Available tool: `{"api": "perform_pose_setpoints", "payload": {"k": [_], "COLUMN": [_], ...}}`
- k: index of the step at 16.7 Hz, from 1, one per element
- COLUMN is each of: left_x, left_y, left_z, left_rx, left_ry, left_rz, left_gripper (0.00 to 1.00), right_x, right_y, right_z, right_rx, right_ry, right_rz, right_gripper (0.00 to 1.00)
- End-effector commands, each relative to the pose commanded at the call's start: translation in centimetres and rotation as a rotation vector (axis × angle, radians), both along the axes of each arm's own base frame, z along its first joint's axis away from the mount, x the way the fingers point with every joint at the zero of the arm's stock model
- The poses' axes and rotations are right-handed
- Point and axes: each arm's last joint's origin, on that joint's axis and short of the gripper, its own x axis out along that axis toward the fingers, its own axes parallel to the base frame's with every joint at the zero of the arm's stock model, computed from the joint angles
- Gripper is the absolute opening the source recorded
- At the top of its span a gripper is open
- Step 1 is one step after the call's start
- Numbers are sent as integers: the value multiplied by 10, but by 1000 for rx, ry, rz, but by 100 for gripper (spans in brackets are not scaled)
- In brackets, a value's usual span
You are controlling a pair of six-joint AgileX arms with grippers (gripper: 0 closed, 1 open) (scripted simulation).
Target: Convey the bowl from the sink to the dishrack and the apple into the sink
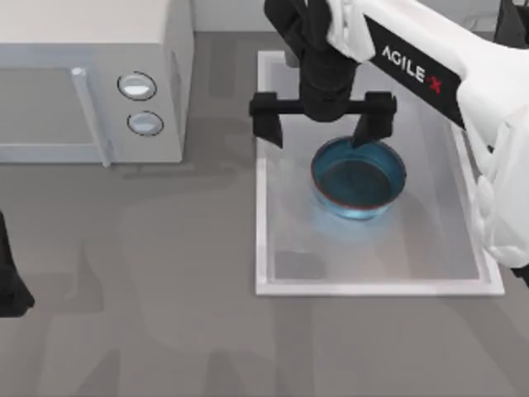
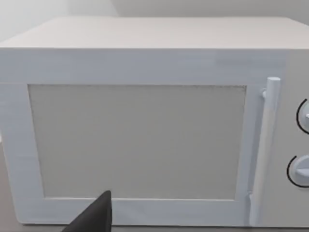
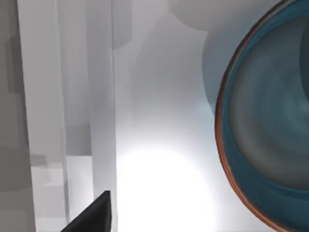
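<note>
Blue and deep, with a thin reddish-orange rim and a darker teal inside, the round bowl sits in the large white rectangular sink, toward the basin's far half and about midway between its left and right walls. Above it hangs the right gripper, two black fingers spread wide apart and holding nothing; one finger appears to sit over the bowl's far rim, the other over bare sink floor to the bowl's left, so the span is off-centre on the bowl. The likely risk, as a judgement: if the jaws close from this offset, they could catch only the far wall of the bowl and tip or skid it across the smooth basin rather than grip it. Coming down further might also knock the rim and push the bowl toward the sink's wall. From the right wrist camera, the bowl's orange rim curves close by, with white sink floor beside it. The left gripper is parked at the table's left edge, facing a white box-shaped microwave with two round knobs; whether its fingers are apart cannot be told.
</note>
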Motion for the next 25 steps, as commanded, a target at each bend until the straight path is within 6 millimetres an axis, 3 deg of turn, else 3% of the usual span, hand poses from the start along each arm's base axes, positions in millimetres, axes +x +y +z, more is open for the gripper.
{"api": "perform_pose_setpoints", "payload": {"k": [3, 9, 13, 25], "left_x": [0, 0, 0, 0], "left_y": [0, 0, 0, 0], "left_z": [0, 0, 0, 0], "left_rx": [0, 0, 0, 0], "left_ry": [0, 0, 0, 0], "left_rz": [0, 0, 0, 0], "left_gripper": [100, 100, 100, 100], "right_x": [4, 18, 19, 19], "right_y": [2, 3, 2, 2], "right_z": [-18, -94, -98, -98], "right_rx": [-2, -1, -1, -1], "right_ry": [-1, -2, -1, -1], "right_rz": [5, 5, 5, 5], "right_gripper": [100, 100, 100, 10]}}
